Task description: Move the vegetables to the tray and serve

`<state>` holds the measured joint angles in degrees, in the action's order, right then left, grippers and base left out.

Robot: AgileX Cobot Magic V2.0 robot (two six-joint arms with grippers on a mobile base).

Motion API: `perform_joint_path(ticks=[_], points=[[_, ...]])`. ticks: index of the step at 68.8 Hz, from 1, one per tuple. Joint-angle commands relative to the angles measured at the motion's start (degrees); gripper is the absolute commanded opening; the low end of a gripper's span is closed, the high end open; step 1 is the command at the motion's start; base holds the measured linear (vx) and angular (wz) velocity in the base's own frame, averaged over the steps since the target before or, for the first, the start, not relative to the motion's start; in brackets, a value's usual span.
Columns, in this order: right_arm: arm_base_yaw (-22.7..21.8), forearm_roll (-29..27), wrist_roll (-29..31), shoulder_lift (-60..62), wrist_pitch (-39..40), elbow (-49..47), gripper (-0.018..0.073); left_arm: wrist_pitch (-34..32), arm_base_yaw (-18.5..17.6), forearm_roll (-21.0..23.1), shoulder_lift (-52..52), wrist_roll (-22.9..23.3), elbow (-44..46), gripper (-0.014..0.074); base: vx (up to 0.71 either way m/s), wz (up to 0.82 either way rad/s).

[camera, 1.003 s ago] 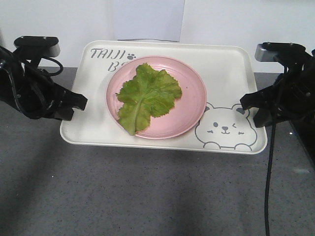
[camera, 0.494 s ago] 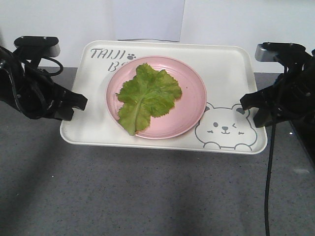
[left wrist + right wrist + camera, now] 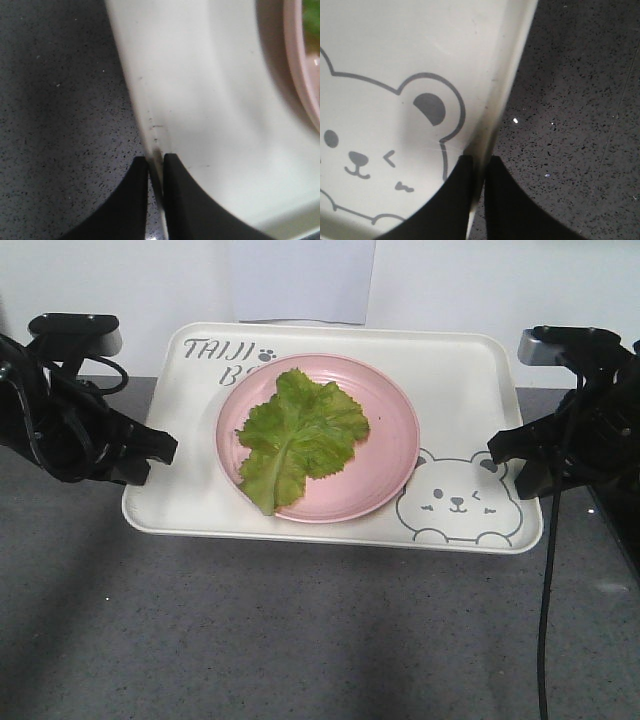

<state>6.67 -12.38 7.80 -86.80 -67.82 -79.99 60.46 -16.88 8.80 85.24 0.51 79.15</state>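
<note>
Tray (image 3: 462,380) – cream-white, rounded corners, held above dark speckled counter (image 3: 300,640), far edge near the wall. Whether it's lifted clear of the counter: yes, it is

Lettuce leaf (image 3: 300,435) lies flat on pink plate (image 3: 385,455), plate sits on tray, left of centre. Leaf already on tray via plate, so prob. the serve/carry step is in hand

Left claw (image 3: 156,172) – jaws pressed nearly together, pinching tray's left rim, one finger inside, one outside. Right claw (image 3: 479,170) – same, pinching right rim just beside the bear's ear

Handling, judged: tray looks stiff, thin-walled plastic, light; smooth glossy rim, so prob. slippery in a narrow pinch. Rim mid-sides is the sensible hold; both sides must rise level. Plate is loose on a slick surface – any tilt and it could slide. Leaf v. light, limp, frilly; could shift w/ a jerk

Writing: "TAIJI" + paw print top left, 2nd line starts "B", rest hidden by plate. Grey winking bear drawing (image 3: 458,502) bottom right. No other labels legible
</note>
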Motion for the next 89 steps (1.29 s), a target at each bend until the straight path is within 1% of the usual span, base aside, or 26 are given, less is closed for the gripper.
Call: perform_joint_path(ticks=[1, 89], points=[[0.6, -4.9, 2.5, 2.5, 2.2, -1.6, -0.0006, -4.2, -1.2, 5.1, -2.2, -1.1, 1.7, -0.0006, 0.0, 0.0], [0.6, -4.9, 2.5, 2.5, 2.3, -1.6, -0.0006, -4.2, -1.2, 5.1, -2.2, -1.1, 1.7, -0.0006, 0.0, 0.0]])
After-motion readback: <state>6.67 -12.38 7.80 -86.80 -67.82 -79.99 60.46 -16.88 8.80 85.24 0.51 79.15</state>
